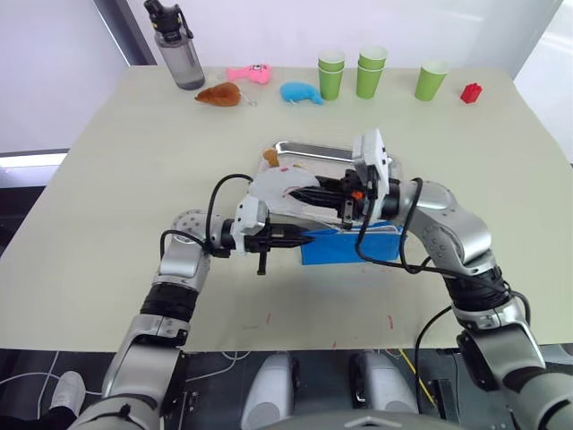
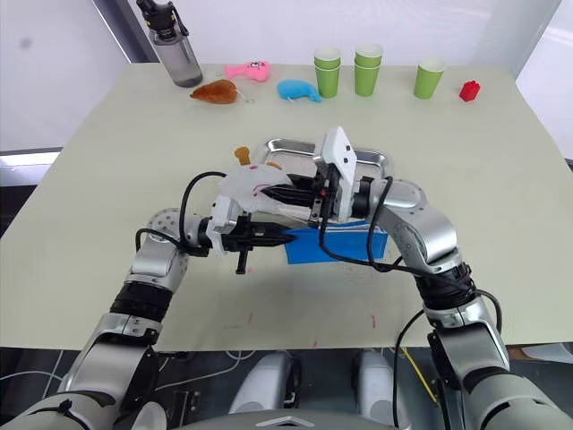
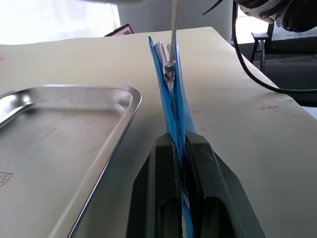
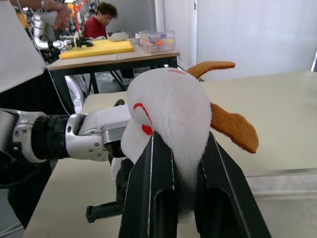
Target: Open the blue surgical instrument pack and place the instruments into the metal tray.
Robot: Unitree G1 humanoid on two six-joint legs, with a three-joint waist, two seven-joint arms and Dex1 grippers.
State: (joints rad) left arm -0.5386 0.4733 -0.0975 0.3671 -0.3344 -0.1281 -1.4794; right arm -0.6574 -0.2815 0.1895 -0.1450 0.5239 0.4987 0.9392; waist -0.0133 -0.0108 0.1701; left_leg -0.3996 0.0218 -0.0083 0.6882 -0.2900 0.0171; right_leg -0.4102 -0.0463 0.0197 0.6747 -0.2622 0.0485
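Jaws: left gripper (image 3: 179, 148) clamped on flat blue fabric instrument pack (image 3: 171, 94) beside shallow steel tray (image 3: 74, 134); right gripper (image 4: 181, 148) clamped on white plush toy (image 4: 171, 106).

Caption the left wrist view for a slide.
Left claw shut on the blue pack, held on edge beside the empty metal tray.

I had both arms bent inward over the table, forearms converging at the middle. My left gripper (image 1: 300, 237) pointed toward the right, its two black fingers (image 3: 163, 198) pressed together on the blue surgical instrument pack (image 3: 173, 94). My right gripper (image 1: 309, 192) pointed left, just above and beyond the left one, fingers (image 4: 151, 198) pinching a white plush toy (image 4: 173, 109).
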